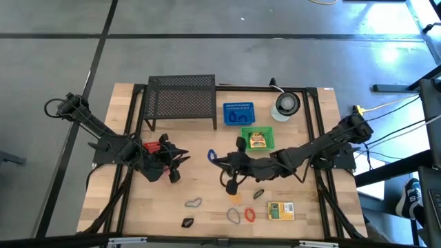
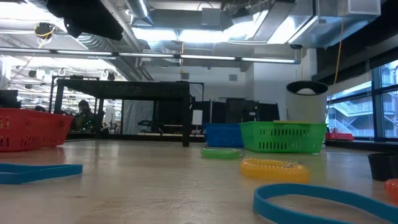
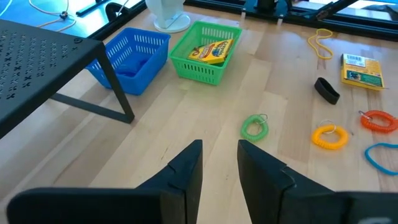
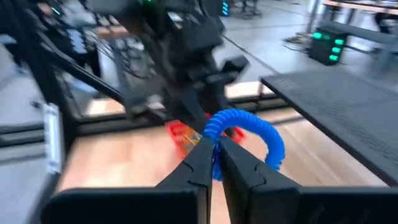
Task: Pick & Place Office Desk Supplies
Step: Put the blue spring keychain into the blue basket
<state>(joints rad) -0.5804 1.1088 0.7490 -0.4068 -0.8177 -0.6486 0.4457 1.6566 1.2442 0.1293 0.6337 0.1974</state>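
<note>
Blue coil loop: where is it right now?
The blue coil loop is pinched in the right gripper, lifted over mid-table between the two arms; in the high view it shows just left of the green basket.

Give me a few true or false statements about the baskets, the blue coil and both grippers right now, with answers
1. The right gripper is shut on the blue coil loop. True.
2. The green basket is empty. False: a yellow box lies in it.
3. The left gripper holds a green coil. False: its fingers hold nothing; the green coil lies on the table.
4. The blue basket stands beside the black mesh shelf. True.
</note>
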